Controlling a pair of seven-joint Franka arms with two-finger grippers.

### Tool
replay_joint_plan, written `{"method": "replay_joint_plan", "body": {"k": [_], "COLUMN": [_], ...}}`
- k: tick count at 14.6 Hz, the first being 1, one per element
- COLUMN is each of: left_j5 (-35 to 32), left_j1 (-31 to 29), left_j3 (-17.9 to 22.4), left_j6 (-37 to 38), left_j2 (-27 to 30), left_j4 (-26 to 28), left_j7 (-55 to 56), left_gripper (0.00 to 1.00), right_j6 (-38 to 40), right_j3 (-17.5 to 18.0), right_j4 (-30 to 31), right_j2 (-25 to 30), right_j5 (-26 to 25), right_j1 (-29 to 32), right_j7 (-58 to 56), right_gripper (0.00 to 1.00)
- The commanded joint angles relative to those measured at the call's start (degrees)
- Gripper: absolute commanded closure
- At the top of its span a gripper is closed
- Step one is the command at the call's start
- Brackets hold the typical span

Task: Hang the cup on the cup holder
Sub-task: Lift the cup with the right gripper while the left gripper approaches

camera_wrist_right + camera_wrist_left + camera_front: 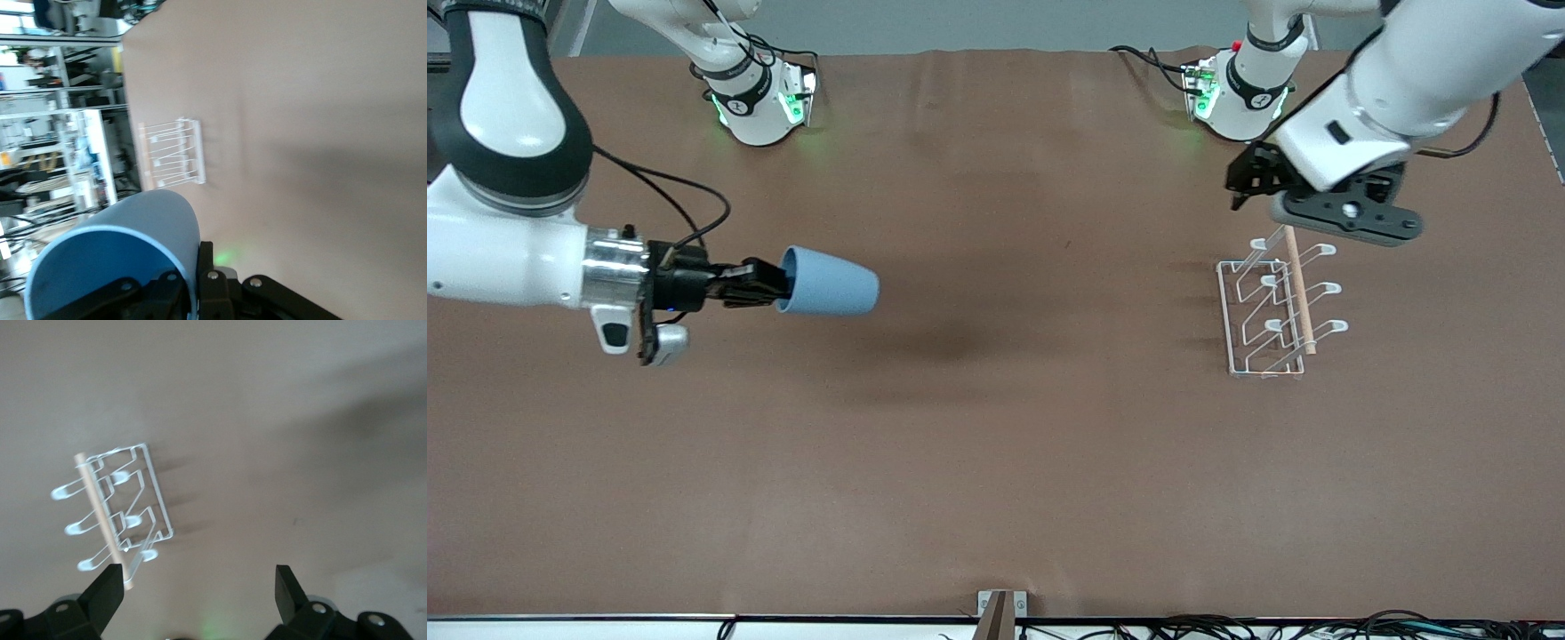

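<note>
The light-blue cup (831,283) is held sideways in the air over the table toward the right arm's end, its rim at my right gripper (769,283). That gripper is shut on the cup's rim wall, one finger inside and one outside, as the right wrist view shows on the cup (113,260) and the gripper (193,283). The white wire cup holder (1272,311) with its wooden rod (1298,289) stands toward the left arm's end. My left gripper (1245,182) hovers over the holder's end nearest the bases, open and empty (199,587). The holder also shows in the left wrist view (113,513) and the right wrist view (173,153).
The brown table cover (996,444) is bare between cup and holder. The two arm bases (760,102) (1240,98) stand along the edge farthest from the front camera. A small bracket (1000,613) and cables sit at the nearest edge.
</note>
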State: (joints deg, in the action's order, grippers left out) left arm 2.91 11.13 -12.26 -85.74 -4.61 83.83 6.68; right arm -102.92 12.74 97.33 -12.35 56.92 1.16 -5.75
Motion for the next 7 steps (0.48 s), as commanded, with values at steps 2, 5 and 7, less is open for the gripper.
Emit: {"method": "replay_joint_plan", "body": {"k": [2, 5, 7], "left_j5": [0.7, 0.6, 0.6], "left_j1": [5.2, 10.3, 13.6], "left_j3": [0.2, 0.2, 0.2], "left_j6": [-1.6, -5.6, -8.0], "left_j2": [-3.0, -3.0, -3.0], "left_j4": [-5.3, -6.0, -6.3], "left_j7": [-0.8, -1.5, -2.3], "left_gripper": [0.00, 0.00, 0.00], "right_j6": [-1.2, -1.1, -1.2], "right_j3": [2.1, 3.6, 4.7], "right_j4": [0.5, 0.7, 0.8], "right_j2": [0.7, 0.1, 0.0], "right_j5": [6.7, 9.0, 11.7], "right_j1": [-0.8, -1.5, -2.1], "right_j7": [3.6, 3.6, 3.6], "right_gripper": [1.00, 1.00, 0.99]}}
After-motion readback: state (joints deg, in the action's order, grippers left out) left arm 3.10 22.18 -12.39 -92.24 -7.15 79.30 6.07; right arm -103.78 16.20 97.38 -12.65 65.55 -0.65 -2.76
